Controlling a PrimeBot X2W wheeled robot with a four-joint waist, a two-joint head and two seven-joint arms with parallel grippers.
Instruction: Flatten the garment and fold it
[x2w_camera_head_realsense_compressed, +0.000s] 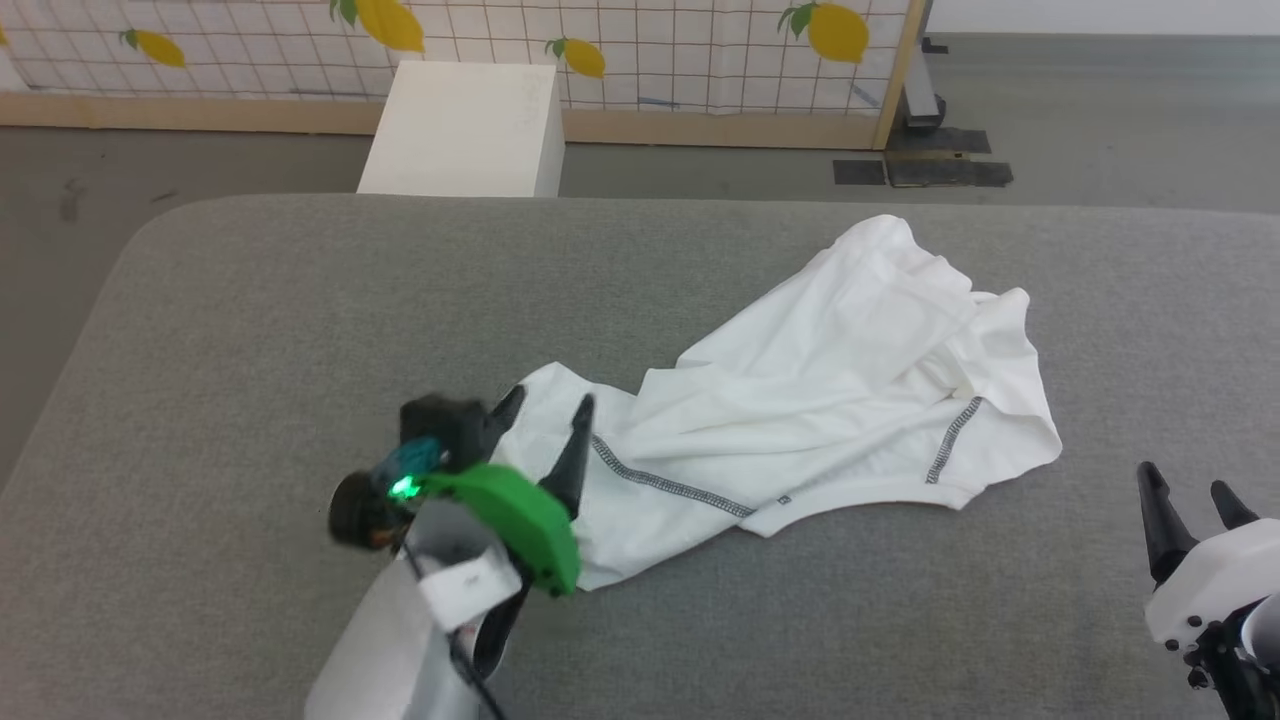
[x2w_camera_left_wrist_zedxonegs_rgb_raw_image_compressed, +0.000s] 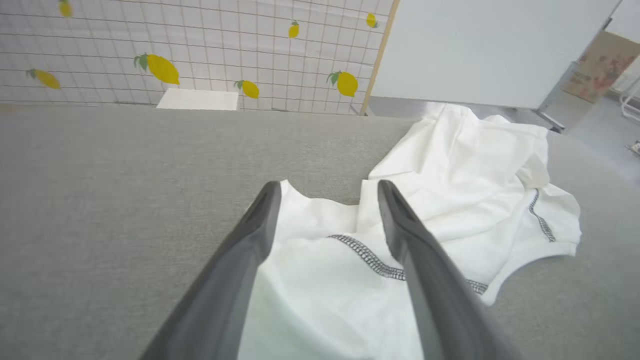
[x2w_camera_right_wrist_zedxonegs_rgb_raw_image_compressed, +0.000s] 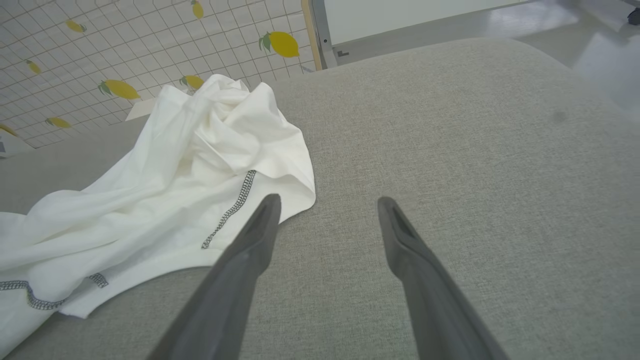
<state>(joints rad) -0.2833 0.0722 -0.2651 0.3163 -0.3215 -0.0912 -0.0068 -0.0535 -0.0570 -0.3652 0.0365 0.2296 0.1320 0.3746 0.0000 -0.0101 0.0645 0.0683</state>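
"Judging by how the shirt (x2w_camera_head_realsense_compressed: 830, 400) lies, how far along is the job?"

"Hardly begun, I'd say. It is a rumpled heap on the grey cushion (x2w_camera_head_realsense_compressed: 250, 330), running from the lower middle of the head view up to the right of centre. Nothing is flattened and no fold is made; all the smoothing and folding is left."

"What does it look like?"

"White, thin and smooth, bunched into soft ridges. A dark zigzag seam runs along its lower left part, and another short one shows near its right edge. The upper right end is piled highest. I cannot pick out sleeves or collar in the tangle."

"And the grippers?"

"The left gripper (x2w_camera_head_realsense_compressed: 550, 398), left of centre in the head view, has its fingers spread over the shirt's lower left end. They pinch nothing, and they hover clear of the cloth. The right gripper (x2w_camera_head_realsense_compressed: 1185, 480), at the lower right corner, is spread wide too, over bare cushion and apart from the shirt's right edge."
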